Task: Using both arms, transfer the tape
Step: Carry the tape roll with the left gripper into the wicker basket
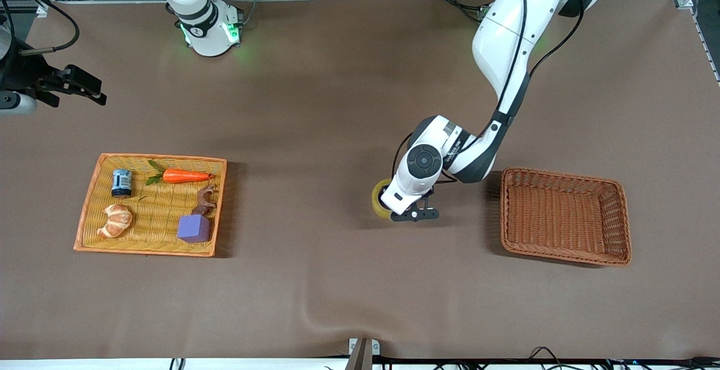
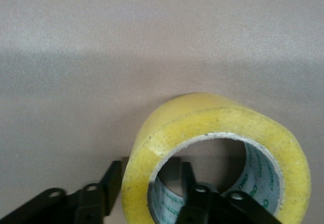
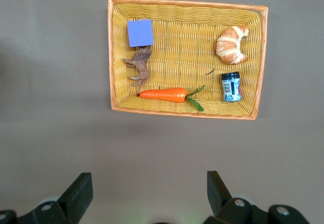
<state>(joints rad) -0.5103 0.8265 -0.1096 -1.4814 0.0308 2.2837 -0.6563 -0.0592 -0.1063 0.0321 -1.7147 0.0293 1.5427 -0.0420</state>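
The tape (image 1: 380, 198), a yellowish ring with a grey-lined hole, is low over the middle of the brown table, under the left arm's hand. In the left wrist view the tape (image 2: 223, 120) fills the lower right of the frame. My left gripper (image 1: 392, 208) (image 2: 150, 176) is closing on the tape's wall, with one finger inside the hole and one outside. I cannot tell whether the tape touches the table. My right gripper (image 1: 90, 90) (image 3: 148, 183) is open and empty, held high at the right arm's end of the table, and it waits.
A flat orange tray (image 1: 152, 158) (image 3: 187, 3) at the right arm's end holds a croissant (image 1: 115, 221), a small can (image 1: 121, 183), a carrot (image 1: 185, 176), a toy horse (image 1: 203, 200) and a purple cube (image 1: 194, 228). A brown wicker basket (image 1: 565, 176) stands beside the tape toward the left arm's end.
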